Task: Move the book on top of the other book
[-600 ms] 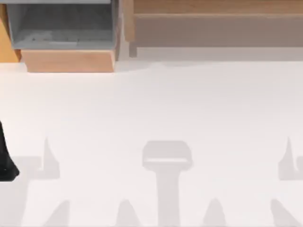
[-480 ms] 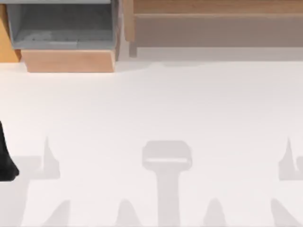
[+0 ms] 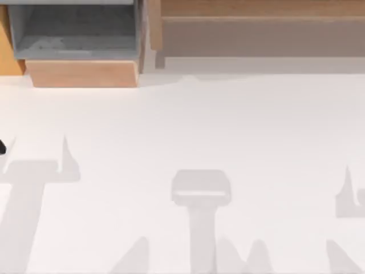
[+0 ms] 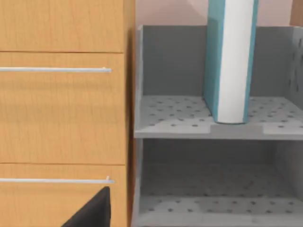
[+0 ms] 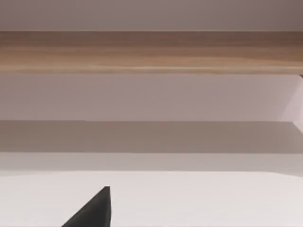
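The teal book (image 4: pixel 230 61) stands upright on the upper grey shelf (image 4: pixel 180 118), long axis vertical, ahead and to the right of the left pincer (image 4: pixel 92 210) and higher than it. The left arm is plainly nearer. Whether either pincer is spread, I cannot tell. The right pincer (image 5: pixel 92 210) idles over the white tabletop (image 3: pixel 228 125).
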Robot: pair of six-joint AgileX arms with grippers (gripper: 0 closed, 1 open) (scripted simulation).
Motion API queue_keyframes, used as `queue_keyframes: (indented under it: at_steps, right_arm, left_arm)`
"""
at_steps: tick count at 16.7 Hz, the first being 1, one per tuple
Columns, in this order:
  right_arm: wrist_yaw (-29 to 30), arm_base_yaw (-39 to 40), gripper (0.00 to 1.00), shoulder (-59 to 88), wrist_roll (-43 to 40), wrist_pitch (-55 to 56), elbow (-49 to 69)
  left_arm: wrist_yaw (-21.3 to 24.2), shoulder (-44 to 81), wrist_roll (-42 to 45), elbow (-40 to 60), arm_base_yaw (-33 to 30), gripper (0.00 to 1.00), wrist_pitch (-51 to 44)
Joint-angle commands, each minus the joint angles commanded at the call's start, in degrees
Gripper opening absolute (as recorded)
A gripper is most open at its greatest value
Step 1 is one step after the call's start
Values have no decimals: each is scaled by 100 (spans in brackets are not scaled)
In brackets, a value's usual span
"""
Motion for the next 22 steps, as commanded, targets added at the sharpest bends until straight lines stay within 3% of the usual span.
queue_keyframes:
  at_steps: [16,22]
  right_arm:
    - [0,0,100,0,0,0,0]
    - [0,0,100,0,0,0,0]
  left_arm:
    - [-523,7417,1,4480,-656,100,2331]
    - [-636,8724,1,5450,-799,100,2839]
